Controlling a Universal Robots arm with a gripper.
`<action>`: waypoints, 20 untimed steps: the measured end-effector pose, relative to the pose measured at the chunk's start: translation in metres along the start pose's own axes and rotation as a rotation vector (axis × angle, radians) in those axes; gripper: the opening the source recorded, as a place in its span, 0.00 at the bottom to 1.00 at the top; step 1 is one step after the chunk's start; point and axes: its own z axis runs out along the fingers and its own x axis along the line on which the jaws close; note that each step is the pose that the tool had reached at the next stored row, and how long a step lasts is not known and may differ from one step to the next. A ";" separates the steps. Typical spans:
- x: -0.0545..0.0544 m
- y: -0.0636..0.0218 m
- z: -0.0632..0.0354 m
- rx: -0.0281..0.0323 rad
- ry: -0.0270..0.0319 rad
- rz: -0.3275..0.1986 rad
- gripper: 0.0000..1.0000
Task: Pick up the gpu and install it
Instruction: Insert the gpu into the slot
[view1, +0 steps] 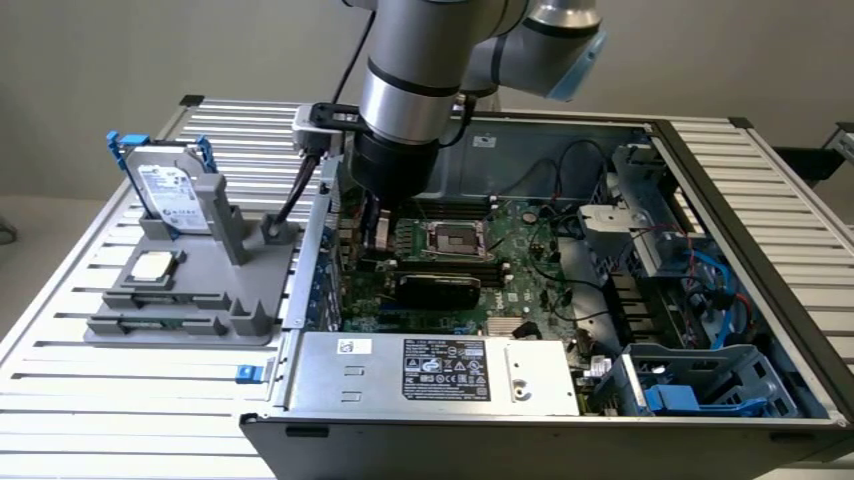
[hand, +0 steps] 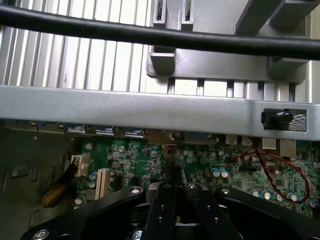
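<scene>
gpu (view1: 434, 290), a small thin rectangular card with its black cooler cover showing, sits low on the green motherboard (view1: 527, 285) inside the open dark metal computer case (view1: 747, 330). It lies just beside the jaws (view1: 378, 243), on the side toward the silver power-supply box (view1: 441, 370). Whether it touches them I cannot tell.

The jaws are pressed together. They reach down into the case close to its silver side wall (hand: 150, 107), with no card clamped between them. In the wrist view the black jaws (hand: 176, 189) hang over the green board, and a thin dark strip shows at their tips. I cannot tell what that strip is.

A square silver processor socket (view1: 451, 237) lies on the board near the jaws, on the side away from the case wall. Beyond that wall, well apart from the jaws, a grey plastic holder (view1: 187, 315) rests on the slatted aluminium counter (view1: 80, 390). It carries an upright silver hard drive with a blue-handled frame (view1: 174, 190) and a small square silver processor chip (view1: 151, 265).
</scene>
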 end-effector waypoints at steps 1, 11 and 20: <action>0.000 -0.0001 0.0010 0.0003 -0.0003 0.000 0.11; -0.001 0.0011 0.0033 0.0003 0.0012 0.000 0.11; 0.000 0.0037 -0.0082 -0.0039 0.0062 -0.001 0.11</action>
